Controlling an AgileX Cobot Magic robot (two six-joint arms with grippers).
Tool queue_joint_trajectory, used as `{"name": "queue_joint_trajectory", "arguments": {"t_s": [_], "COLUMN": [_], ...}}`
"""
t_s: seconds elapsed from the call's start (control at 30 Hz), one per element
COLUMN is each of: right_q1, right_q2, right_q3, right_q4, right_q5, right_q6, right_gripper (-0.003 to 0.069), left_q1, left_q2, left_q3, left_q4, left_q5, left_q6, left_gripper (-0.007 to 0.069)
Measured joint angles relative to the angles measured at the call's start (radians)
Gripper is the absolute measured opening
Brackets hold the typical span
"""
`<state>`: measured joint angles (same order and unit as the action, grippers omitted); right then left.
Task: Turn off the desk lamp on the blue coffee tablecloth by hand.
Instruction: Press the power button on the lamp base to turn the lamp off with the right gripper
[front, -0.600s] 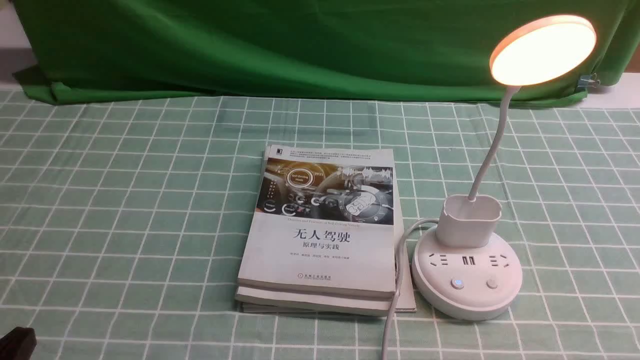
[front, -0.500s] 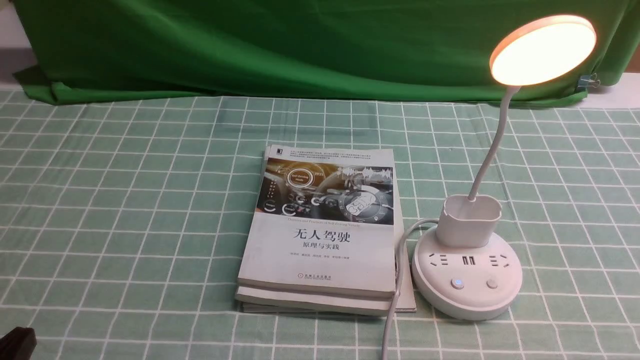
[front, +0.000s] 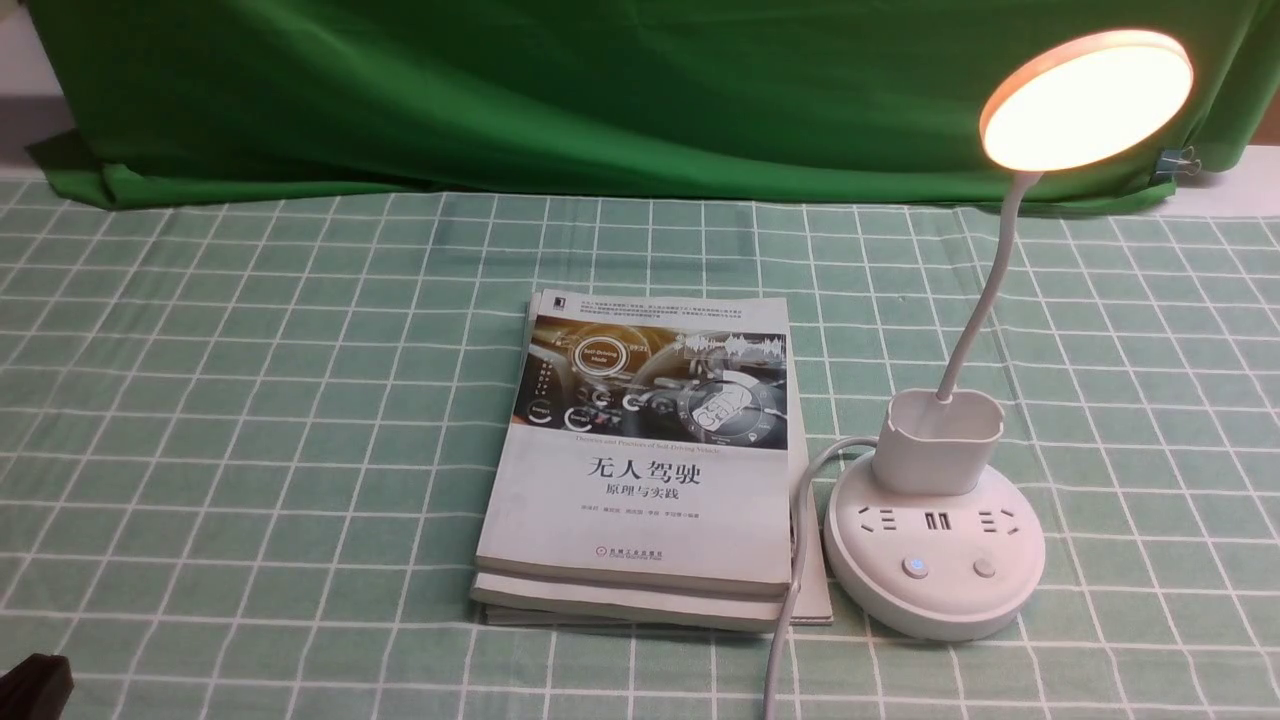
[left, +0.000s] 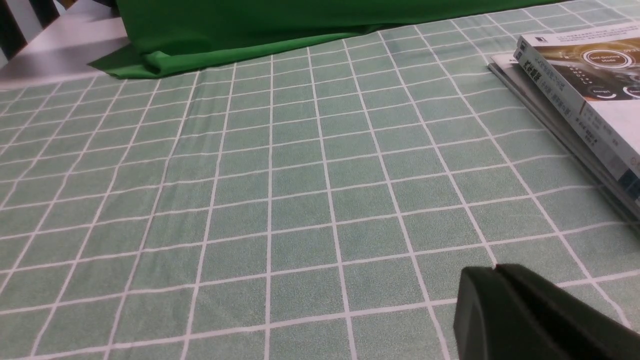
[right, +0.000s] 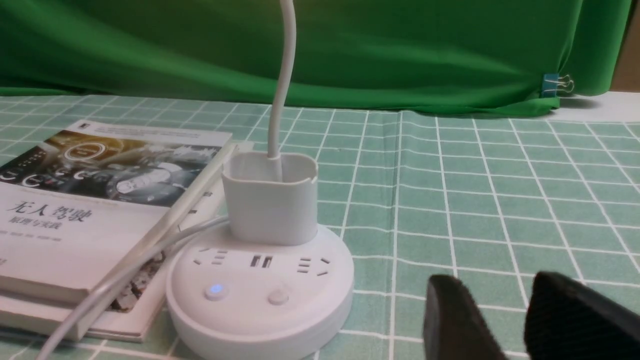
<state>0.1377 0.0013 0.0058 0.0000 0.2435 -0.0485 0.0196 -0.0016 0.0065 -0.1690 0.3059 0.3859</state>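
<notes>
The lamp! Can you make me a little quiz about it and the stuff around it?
1. True or false: the desk lamp is shining.
2. Which thing is beside the lamp's round base?
a) a cup of tea
b) a stack of books
c) a teddy bear
3. Fill in the gap: one of the two buttons on the base, the left one in the front view, glows ____.

Key: 1. true; 2. b; 3. blue
</notes>
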Motion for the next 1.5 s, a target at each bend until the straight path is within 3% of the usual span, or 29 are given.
{"name": "queue_joint_trajectory", "arguments": {"t_s": [0.63, 0.77, 0.93, 1.17, 1.23, 1.33, 1.37, 1.5], "right_q1": [0.0, 0.0, 0.0, 0.0, 0.0, 0.0, 0.0, 0.017], "right_q2": [0.0, 0.0, 0.0, 0.0, 0.001, 0.04, 0.097, 0.285], "right_q3": [0.0, 0.0, 0.0, 0.0, -0.003, -0.081, -0.174, -0.397], "right_q4": [0.006, 0.049, 0.087, 0.089, 0.089, 0.091, 0.091, 0.095], "right_q5": [-0.017, -0.076, -0.251, -0.317, -0.281, -0.11, 0.015, 0.305], "right_q6": [0.007, 0.142, 0.488, 0.558, 0.566, 0.523, 0.463, 0.314], "right_gripper": [0.0239, 0.0239, 0.0239, 0.0208, 0.0172, 0.008, 0.0053, 0.0043], "left_q1": [0.0, 0.0, 0.0, 0.0, 0.0, 0.0, 0.0, 0.0], "left_q2": [0.0, 0.0, 0.0, 0.0, 0.0, 0.0, 0.0, 0.0], "left_q3": [0.0, 0.0, 0.0, 0.0, 0.0, 0.0, 0.0, 0.0], "left_q4": [0.0, 0.0, 0.0, 0.0, 0.0, 0.0, 0.0, 0.0], "left_q5": [0.0, 0.0, 0.0, 0.0, 0.0, 0.0, 0.0, 0.0], "left_q6": [0.0, 0.0, 0.0, 0.0, 0.0, 0.0, 0.0, 0.0], "left_gripper": [0.0, 0.0, 0.0, 0.0, 0.0, 0.0, 0.0, 0.0]}}
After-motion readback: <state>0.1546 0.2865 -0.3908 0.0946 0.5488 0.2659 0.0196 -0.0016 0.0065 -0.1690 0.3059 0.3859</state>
